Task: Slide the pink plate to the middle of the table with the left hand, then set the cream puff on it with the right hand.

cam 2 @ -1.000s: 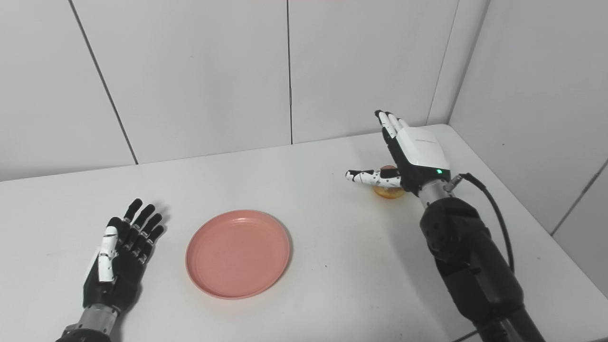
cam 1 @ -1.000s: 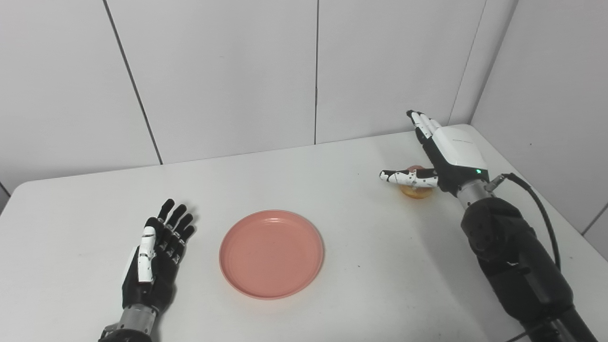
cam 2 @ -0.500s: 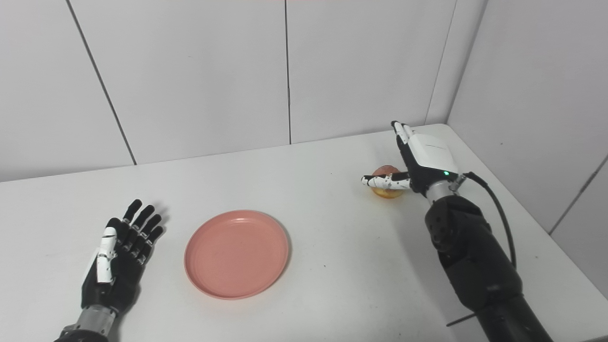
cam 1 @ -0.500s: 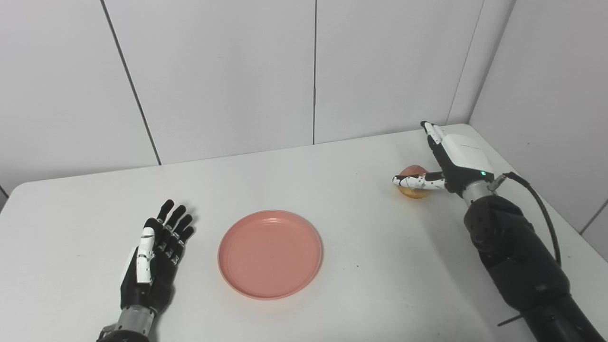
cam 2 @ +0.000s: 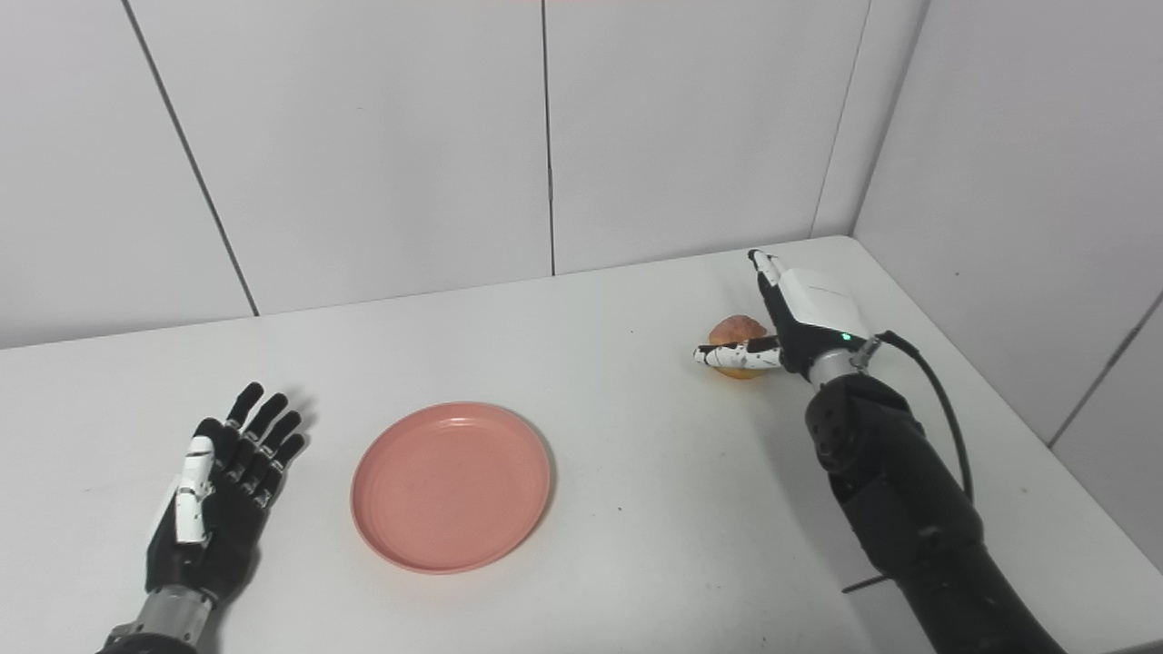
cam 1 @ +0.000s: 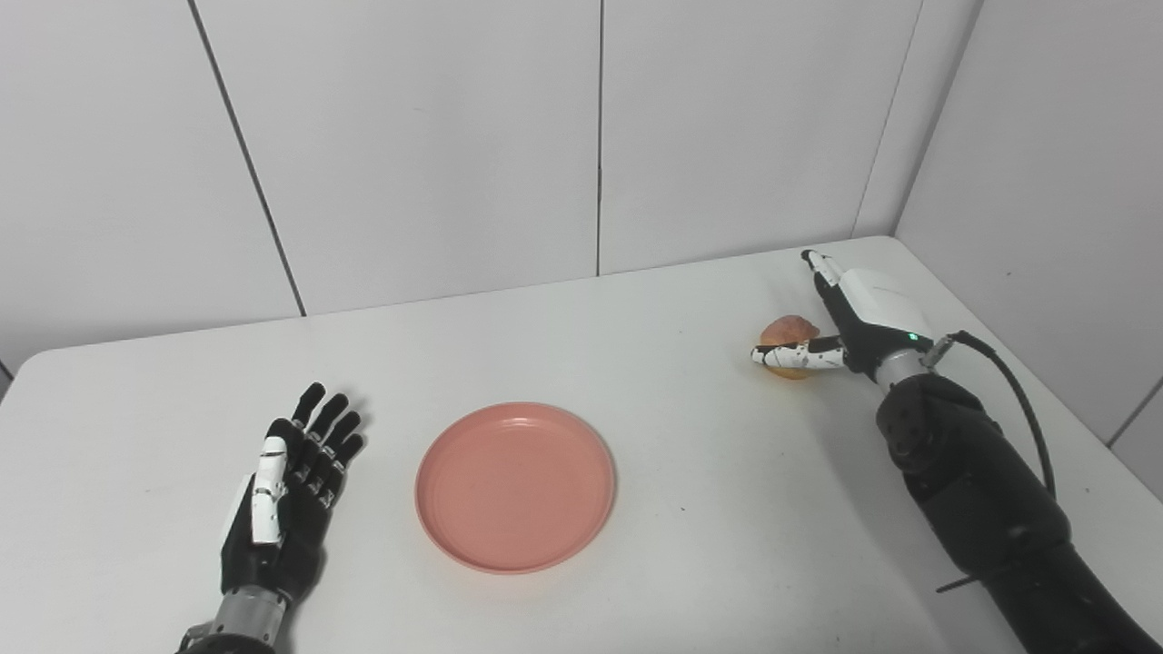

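Cream puff [cam 1: 789, 332] now shows beside the lowered right hand [cam 1: 868, 309], whose fingers [cam 1: 815, 263] remain spread, holding nothing.

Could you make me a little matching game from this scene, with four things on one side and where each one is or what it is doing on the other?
Things:
1. pink plate
2. cream puff
3. left hand
4. right hand

States:
A. lies open, palm up, holding nothing
B. empty, near the table's middle
C. far right, a thumb across its front
D. open around the pastry

Pairs: 1-B, 2-C, 3-A, 4-D
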Robot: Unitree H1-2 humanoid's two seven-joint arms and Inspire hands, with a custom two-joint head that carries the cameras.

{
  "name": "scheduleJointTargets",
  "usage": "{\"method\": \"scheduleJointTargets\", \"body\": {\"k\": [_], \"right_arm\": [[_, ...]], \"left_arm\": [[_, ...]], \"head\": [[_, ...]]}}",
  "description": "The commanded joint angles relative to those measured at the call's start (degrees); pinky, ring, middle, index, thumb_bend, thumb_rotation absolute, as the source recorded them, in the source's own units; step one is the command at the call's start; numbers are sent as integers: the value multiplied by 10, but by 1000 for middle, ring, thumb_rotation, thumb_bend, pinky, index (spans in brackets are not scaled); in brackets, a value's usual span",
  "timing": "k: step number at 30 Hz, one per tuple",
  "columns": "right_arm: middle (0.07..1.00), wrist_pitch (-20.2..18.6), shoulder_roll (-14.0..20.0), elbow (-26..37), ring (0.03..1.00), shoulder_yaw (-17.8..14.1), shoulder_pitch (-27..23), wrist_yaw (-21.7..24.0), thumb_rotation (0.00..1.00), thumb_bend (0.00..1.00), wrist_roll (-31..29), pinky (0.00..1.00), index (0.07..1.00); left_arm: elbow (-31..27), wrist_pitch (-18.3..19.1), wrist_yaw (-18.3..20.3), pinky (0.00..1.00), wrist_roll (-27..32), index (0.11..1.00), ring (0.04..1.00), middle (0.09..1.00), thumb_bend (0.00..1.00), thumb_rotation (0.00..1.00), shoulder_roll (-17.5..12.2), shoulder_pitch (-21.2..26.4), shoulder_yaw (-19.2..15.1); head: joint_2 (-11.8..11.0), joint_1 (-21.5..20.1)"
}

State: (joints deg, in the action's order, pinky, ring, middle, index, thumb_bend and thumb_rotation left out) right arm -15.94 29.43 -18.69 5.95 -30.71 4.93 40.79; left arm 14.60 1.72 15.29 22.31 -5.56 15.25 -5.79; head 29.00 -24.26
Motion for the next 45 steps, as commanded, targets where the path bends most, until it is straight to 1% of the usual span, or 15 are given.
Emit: {"method": "scheduleJointTargets", "body": {"k": [1,3,7,12,18,21,31,37,41,45], "right_arm": [[962,24,9,2,894,-4,-35,-18,591,952,-15,750,966],[955,29,7,-6,882,-4,-40,-21,577,948,-28,737,962],[954,32,6,-24,891,1,-51,-19,557,945,-47,757,960],[939,30,8,-40,882,15,-59,-22,548,934,-52,761,948],[923,30,10,-50,868,26,-65,-23,526,917,-57,745,930],[916,29,11,-59,867,30,-69,-23,520,915,-59,753,923],[921,21,14,-76,876,35,-74,-14,490,921,-70,752,917],[920,25,19,-81,884,36,-74,-12,474,925,-73,765,916],[889,31,22,-92,850,35,-74,-16,433,921,-79,745,909],[896,26,25,-102,855,34,-75,-14,402,921,-85,751,908]], "left_arm": [[29,36,0,1000,-2,956,953,957,314,1000,-13,-41,-4],[29,38,0,999,-1,955,952,956,317,1000,-13,-41,-4],[29,42,0,1000,2,958,954,960,318,1000,-13,-40,-5],[22,45,-3,990,6,944,945,951,318,1000,-12,-41,-4],[12,53,-8,992,7,947,947,953,312,1000,-10,-43,-3],[8,56,-11,993,4,949,948,954,313,1000,-9,-43,-2],[3,59,-12,991,4,950,947,953,319,1000,-10,-46,-3],[9,59,-12,999,6,958,959,962,316,1000,-10,-43,-5],[23,50,-7,1000,7,958,958,961,318,1000,-11,-39,-7],[26,49,-6,999,6,950,950,954,320,1000,-10,-39,-9]], "head": [[2,0],[2,0],[4,1],[7,2],[9,3],[9,3],[14,2],[14,0],[13,0],[13,0]]}}
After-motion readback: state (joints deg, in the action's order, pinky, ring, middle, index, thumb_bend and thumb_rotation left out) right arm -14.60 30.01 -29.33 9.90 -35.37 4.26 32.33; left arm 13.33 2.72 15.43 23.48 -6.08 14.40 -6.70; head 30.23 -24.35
